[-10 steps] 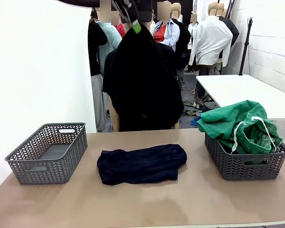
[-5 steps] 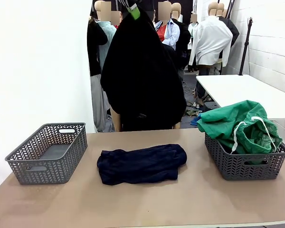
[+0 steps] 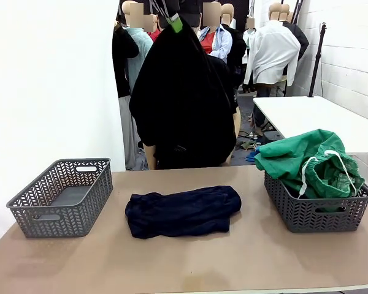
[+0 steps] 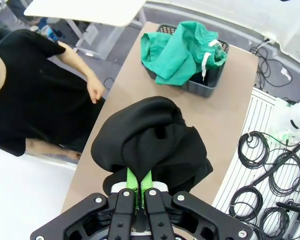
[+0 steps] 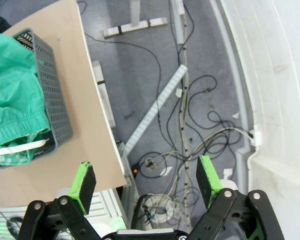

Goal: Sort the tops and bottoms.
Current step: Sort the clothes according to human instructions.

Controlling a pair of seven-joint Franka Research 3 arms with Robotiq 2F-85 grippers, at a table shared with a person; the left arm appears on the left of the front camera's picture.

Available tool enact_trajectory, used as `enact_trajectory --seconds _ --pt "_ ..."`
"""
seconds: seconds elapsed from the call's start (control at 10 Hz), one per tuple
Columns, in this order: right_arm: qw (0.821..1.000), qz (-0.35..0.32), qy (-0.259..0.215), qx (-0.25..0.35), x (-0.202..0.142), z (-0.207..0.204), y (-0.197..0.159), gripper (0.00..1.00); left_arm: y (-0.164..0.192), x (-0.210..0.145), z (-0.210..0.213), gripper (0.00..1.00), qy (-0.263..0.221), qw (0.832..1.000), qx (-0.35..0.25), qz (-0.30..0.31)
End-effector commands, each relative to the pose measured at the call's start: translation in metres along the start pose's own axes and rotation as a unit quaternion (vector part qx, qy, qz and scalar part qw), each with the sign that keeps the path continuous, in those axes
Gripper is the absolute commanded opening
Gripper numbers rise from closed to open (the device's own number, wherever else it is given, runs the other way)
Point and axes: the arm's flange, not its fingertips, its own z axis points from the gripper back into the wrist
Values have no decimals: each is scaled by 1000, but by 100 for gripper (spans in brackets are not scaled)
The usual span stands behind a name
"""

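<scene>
Your left gripper (image 4: 139,186) is clenched on a black garment (image 4: 150,142) bunched just past its fingertips. The green bottoms (image 4: 180,50) lie farther ahead, heaped in a grey basket (image 4: 202,86). Your right gripper (image 5: 146,181) stands released, empty — that basket's corner just beyond one finger.

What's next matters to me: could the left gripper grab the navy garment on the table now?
Probably not: the left gripper is shut on a black garment, raised high; the navy garment lies uncovered.

Grey lattice baskets (image 3: 55,214) (image 3: 313,214): 2 pcs
Green bottoms (image 3: 294,160): 1 pc
Navy garment (image 3: 183,211), on tbl: 1 pc
Black garment (image 3: 178,92), lifted: 1 pc
Grippers: 2, i.e. left gripper (image 4: 139,174) & right gripper (image 5: 145,167)
Person (image 4: 25,90): 1
</scene>
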Motion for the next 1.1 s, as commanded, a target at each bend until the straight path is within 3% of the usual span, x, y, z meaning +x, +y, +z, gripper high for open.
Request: enact_trajectory --seconds 0.0,1.0 --pt "1000 6 4 -3 -3 -1 1 100 3 4 8 0 -8 1000 5 -2" --pt "1000 6 4 -3 -3 -1 1 100 3 4 8 0 -8 1000 5 -2"
